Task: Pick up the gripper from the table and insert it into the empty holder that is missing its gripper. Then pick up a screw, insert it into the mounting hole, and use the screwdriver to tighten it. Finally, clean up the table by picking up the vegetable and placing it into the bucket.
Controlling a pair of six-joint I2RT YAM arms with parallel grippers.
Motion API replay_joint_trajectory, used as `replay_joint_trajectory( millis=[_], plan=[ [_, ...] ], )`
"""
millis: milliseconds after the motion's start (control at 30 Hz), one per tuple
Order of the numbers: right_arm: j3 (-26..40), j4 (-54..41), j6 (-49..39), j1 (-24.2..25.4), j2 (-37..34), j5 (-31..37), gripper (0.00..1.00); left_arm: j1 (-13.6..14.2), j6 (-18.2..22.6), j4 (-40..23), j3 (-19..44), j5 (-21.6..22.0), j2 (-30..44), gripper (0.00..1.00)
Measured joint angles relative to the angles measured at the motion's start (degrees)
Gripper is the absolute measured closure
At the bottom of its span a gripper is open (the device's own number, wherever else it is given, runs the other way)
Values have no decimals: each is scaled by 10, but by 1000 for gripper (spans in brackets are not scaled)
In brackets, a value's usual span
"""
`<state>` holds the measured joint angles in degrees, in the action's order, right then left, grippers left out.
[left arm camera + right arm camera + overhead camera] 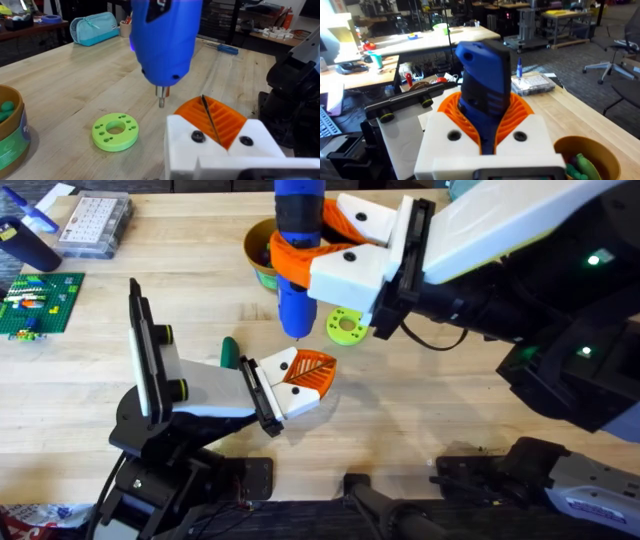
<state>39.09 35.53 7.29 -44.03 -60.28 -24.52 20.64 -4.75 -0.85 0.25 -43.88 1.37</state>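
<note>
My right gripper is shut on the blue screwdriver, which it holds upright with the bit pointing down. The bit tip hangs just above and beyond the white-and-orange gripper piece. That piece sits in the holder at the end of my left arm. My left gripper is shut, orange pads together, with nothing between them. Each white finger shows a dark screw head or hole. The dark-green vegetable lies on the table behind the holder. The yellow bucket stands behind the screwdriver. No loose screw is in view.
A yellow-green disc with holes lies right of the bit. A green brick board and a clear parts box sit at the far left. Green pieces lie inside the bucket.
</note>
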Motion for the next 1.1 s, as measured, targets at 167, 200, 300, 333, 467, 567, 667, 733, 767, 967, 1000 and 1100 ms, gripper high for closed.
replay_joint_trajectory(
  millis=[167, 200, 300, 333, 467, 567, 667, 733, 767, 967, 1000, 1100],
  plan=[
    [-5, -11, 0, 0, -6, 0, 910, 0, 0, -11, 0, 1, 0, 989],
    [-6, -13, 0, 1, -9, 0, 911, 0, 0, -12, 0, 1, 0, 989],
    [-8, -14, 0, 8, -11, 0, 909, 0, 0, -13, 0, 1, 0, 989],
    [-8, -13, 0, 11, -11, 0, 910, 0, 0, -13, 0, 1, 0, 989],
    [-8, -27, 0, 21, -11, 0, 909, 0, 0, -13, 0, 1, 0, 989],
    [-8, -38, -1, 22, -11, 0, 910, 0, 0, -13, 0, 1, 0, 989],
    [-8, -37, -13, 22, -11, 6, 909, 0, 0, -13, 0, 1, 0, 989],
    [-9, -26, -18, 22, -12, 14, 911, 0, 0, -13, 0, 1, 0, 989],
    [-10, -16, -20, 22, -12, 16, 910, 0, 0, -13, 0, 1, 0, 989],
    [-4, 5, -4, 22, -10, 18, 909, 0, 0, -13, 0, 1, 0, 989],
    [1, 3, 4, 21, -10, 18, 909, 0, 0, -13, 0, 1, 0, 989],
    [21, 4, 20, 14, -10, 17, 910, 0, 0, -13, 0, 1, 0, 989]
  ],
)
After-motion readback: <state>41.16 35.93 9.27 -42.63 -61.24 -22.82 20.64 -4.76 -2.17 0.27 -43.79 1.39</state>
